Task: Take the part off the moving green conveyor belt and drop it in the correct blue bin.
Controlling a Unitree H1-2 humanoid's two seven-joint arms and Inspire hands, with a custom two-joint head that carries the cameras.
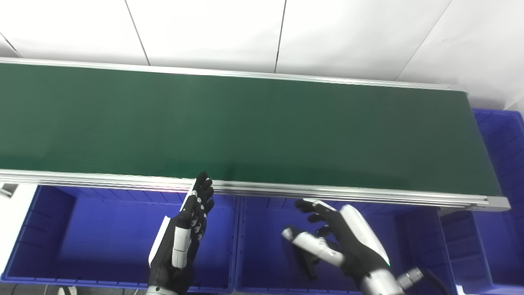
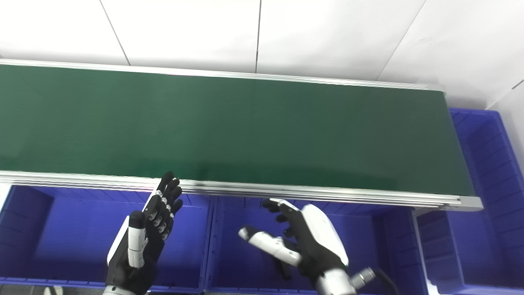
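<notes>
The green conveyor belt [image 1: 254,127] runs across the view, and no part shows on it. Below its near rail [image 1: 327,192], my left hand [image 1: 184,241] hovers over the left blue bin [image 1: 94,233] with its fingers straight and close together, holding nothing. My right hand [image 1: 335,237] hangs over the middle blue bin [image 1: 262,221], thumb out and fingers loosely curled, with nothing in it. A dark shape [image 1: 306,262] lies under that thumb inside the bin. Whether it is a part or a shadow I cannot tell.
A third blue bin [image 1: 470,246] sits at the lower right and reaches up past the belt's right end. White wall panels [image 1: 262,32] rise behind the belt. A white surface [image 1: 12,213] borders the left bin.
</notes>
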